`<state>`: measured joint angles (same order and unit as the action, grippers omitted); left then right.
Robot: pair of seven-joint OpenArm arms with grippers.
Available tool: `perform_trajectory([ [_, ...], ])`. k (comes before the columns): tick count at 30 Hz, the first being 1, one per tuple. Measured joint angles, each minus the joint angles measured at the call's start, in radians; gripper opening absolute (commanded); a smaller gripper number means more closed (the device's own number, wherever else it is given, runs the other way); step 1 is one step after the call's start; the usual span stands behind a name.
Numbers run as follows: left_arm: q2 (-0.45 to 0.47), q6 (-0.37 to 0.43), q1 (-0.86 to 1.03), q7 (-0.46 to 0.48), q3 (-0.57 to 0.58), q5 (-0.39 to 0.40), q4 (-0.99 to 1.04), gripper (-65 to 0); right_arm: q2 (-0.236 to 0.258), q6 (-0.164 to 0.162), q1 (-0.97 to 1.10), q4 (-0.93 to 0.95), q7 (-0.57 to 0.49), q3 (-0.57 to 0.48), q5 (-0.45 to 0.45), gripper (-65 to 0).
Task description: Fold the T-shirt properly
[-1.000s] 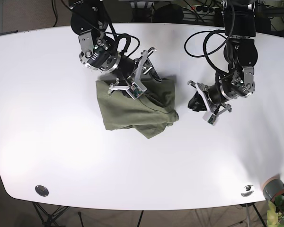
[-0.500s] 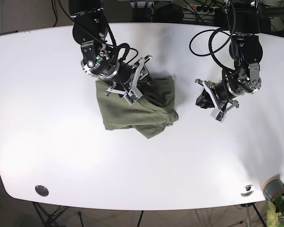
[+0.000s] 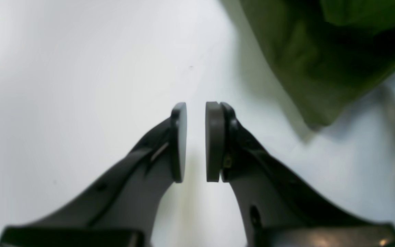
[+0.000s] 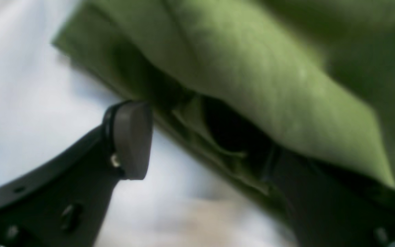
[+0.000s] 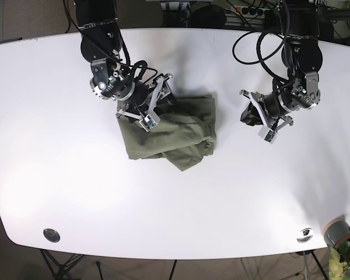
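An olive-green T-shirt (image 5: 178, 134) lies bunched in a rough rectangle at the middle of the white table (image 5: 76, 175). My right gripper (image 5: 153, 100) sits at the shirt's upper left edge. In the right wrist view it (image 4: 211, 147) is open. The shirt's (image 4: 252, 51) hem runs between the jaws, one pad (image 4: 132, 137) bare over the table, the other finger under the cloth. My left gripper (image 5: 249, 116) hovers right of the shirt, apart from it. Its pads (image 3: 214, 140) stand almost together with nothing between them, the shirt's (image 3: 321, 51) corner beyond them.
Black cables (image 5: 251, 52) loop off both arms near the table's back edge. Two round grommets (image 5: 51, 235) (image 5: 305, 234) sit near the front edge. A plant pot (image 5: 338, 232) stands beyond the front right corner.
My right gripper has slid left along the shirt's upper edge, toward its left corner. The left arm has drawn back a little, staying right of the shirt.
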<state>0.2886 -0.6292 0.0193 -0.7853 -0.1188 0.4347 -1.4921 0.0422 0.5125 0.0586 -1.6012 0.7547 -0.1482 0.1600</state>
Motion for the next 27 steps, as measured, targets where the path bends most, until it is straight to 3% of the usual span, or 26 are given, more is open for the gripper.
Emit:
perform_trajectory([
  [4,0.000,0.000,-0.003,0.001,0.000,0.000,0.000,-57.5,-0.003,0.001,-0.006,0.043,-0.085,-0.002,0.008,-44.9],
  [10,0.000,0.000,-0.003,0.001,0.000,0.000,0.000,-57.5,-0.003,0.000,-0.003,0.064,-0.090,-0.002,0.012,-61.2],
  [16,0.000,0.000,-0.003,0.000,0.000,0.000,0.000,-57.5,-0.015,0.002,0.002,-0.066,-0.018,-0.002,0.023,-62.0],
  [27,-0.002,0.000,-0.003,0.001,0.000,0.000,0.000,-57.5,-0.132,0.010,-0.044,-0.241,0.159,-0.018,0.019,-62.1],
])
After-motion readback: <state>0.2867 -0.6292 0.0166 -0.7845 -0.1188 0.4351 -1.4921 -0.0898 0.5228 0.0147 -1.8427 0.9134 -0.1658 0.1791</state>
